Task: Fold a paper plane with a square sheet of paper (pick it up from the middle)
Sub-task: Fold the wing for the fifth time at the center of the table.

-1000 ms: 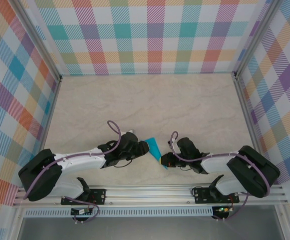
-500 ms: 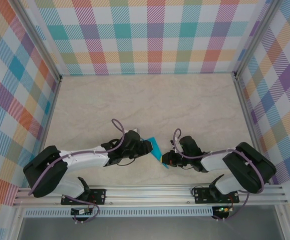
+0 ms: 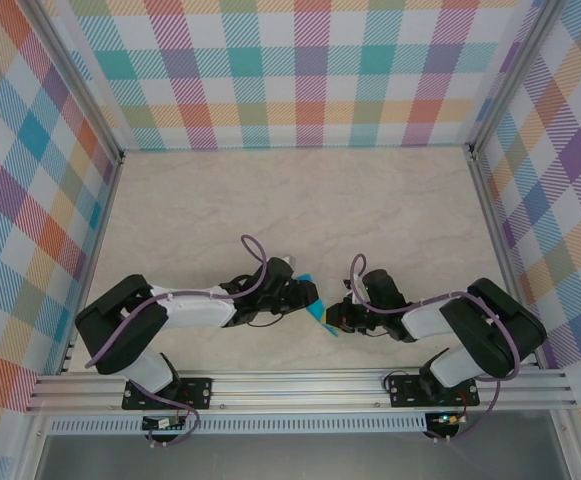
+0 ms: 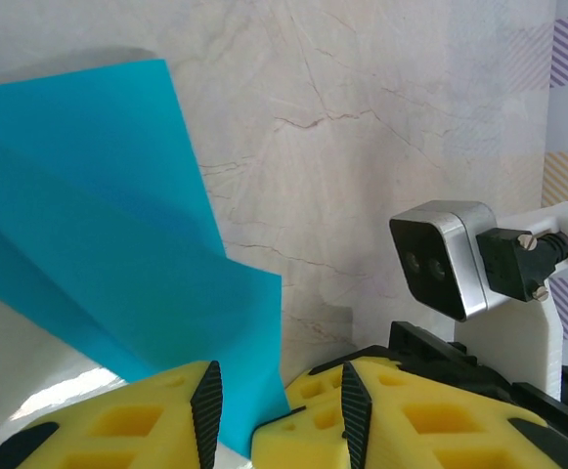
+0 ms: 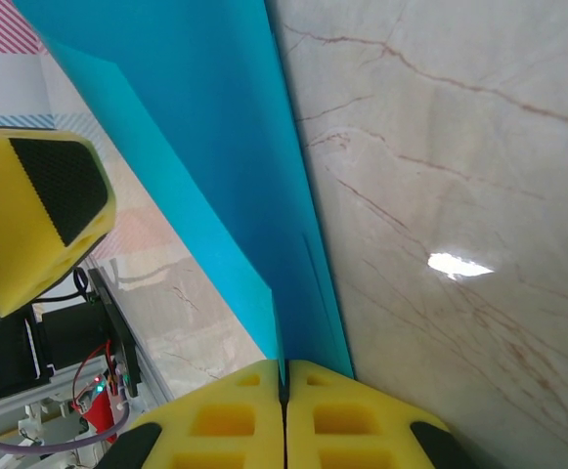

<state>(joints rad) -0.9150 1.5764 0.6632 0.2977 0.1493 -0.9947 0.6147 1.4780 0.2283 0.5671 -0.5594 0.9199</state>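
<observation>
The teal square sheet of paper (image 3: 311, 304) is folded and stands up off the table between the two grippers, near the front edge. My right gripper (image 5: 284, 366) is shut on its lower folded edge, and the paper (image 5: 205, 127) fans away from the fingers. My left gripper (image 4: 279, 391) is open close to the paper (image 4: 98, 225), with nothing between its black pads (image 4: 205, 405). In the top view the left gripper (image 3: 305, 298) and the right gripper (image 3: 334, 317) nearly meet at the paper.
The right arm's wrist camera (image 4: 438, 259) sits close behind the left fingers. A left fingertip (image 5: 44, 210) hangs beside the paper in the right wrist view. Checked walls (image 3: 300, 70) enclose the marble table (image 3: 300, 200); an aluminium rail (image 3: 300, 388) runs along the front.
My left arm has reached further right, up to the paper, and its jaws have narrowed a little, with nothing between them. The right gripper has stayed shut on the paper, shifting slightly.
</observation>
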